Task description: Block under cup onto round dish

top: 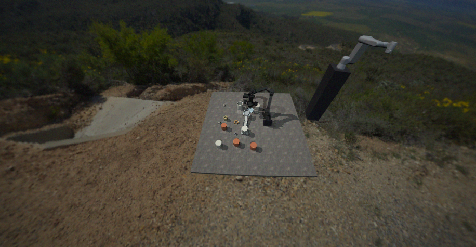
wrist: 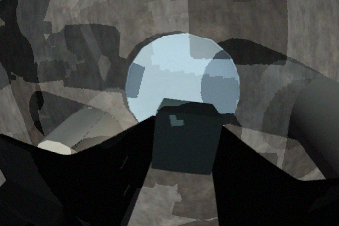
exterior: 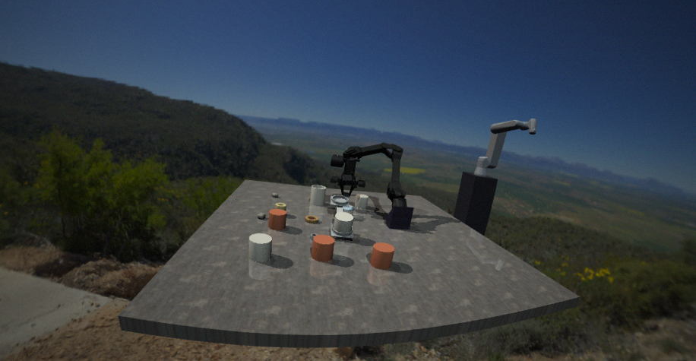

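Observation:
My gripper [top: 250,106] [exterior: 347,194] [wrist: 185,128] is shut on the dark block [wrist: 186,141]. It hangs over or close to the round light-blue dish [top: 251,110] [exterior: 348,207] [wrist: 172,57]; the block covers the dish's lower rim in the wrist view, and its height above it is hard to tell. One white cup [top: 244,129] [exterior: 343,223] stands on the near end of the balance. The balance's far pan [top: 246,113] [exterior: 339,200] bears no cup. The other white cup [top: 258,105] [exterior: 361,201] [wrist: 81,126] stands on the table beside the dish, not above it.
A tall open grey-white cylinder [top: 239,105] [exterior: 317,195] [wrist: 320,112] stands on the dish's other side. Orange cylinders [exterior: 276,220] [exterior: 323,248] [exterior: 382,256], a white cylinder [exterior: 260,248], an orange ring [exterior: 311,219] and a yellow ring [exterior: 280,206] stand farther off. A grey arm [exterior: 496,146] stands beyond the table.

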Tool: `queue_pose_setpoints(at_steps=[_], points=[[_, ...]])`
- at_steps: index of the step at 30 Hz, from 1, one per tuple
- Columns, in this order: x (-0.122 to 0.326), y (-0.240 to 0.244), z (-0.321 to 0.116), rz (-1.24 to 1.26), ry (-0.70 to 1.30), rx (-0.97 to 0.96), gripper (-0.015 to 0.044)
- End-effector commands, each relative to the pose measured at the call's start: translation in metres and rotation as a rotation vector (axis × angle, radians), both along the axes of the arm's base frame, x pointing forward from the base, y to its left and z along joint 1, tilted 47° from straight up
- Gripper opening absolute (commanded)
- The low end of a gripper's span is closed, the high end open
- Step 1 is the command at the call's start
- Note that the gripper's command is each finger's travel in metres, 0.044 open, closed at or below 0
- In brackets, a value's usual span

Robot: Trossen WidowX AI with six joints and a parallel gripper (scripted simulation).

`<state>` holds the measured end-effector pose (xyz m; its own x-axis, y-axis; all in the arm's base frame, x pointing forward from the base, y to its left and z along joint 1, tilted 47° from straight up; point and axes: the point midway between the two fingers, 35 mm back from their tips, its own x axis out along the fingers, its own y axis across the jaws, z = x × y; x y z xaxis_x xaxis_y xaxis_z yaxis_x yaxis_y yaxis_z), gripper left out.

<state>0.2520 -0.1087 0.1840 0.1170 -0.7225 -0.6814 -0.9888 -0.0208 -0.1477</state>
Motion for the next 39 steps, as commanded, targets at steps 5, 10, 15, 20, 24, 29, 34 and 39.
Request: queue_pose_setpoints(at_steps=[5,10,15,20,24,29,34,39], points=[[0.001,-0.022,-0.020,0.002,0.003,-0.002,0.0000],[0.001,-0.023,-0.021,0.002,0.003,-0.002,0.0000],[0.002,-0.027,-0.025,0.002,0.003,-0.002,0.0000],[0.003,-0.033,-0.031,0.002,0.003,-0.002,0.0000],[0.003,-0.036,-0.033,0.002,0.003,-0.003,0.0000],[0.003,-0.034,-0.029,-0.002,-0.003,-0.006,0.0131],[0.003,-0.034,-0.029,-0.002,-0.003,-0.006,0.0262],[0.003,-0.034,-0.029,-0.002,-0.003,-0.006,0.0394]])
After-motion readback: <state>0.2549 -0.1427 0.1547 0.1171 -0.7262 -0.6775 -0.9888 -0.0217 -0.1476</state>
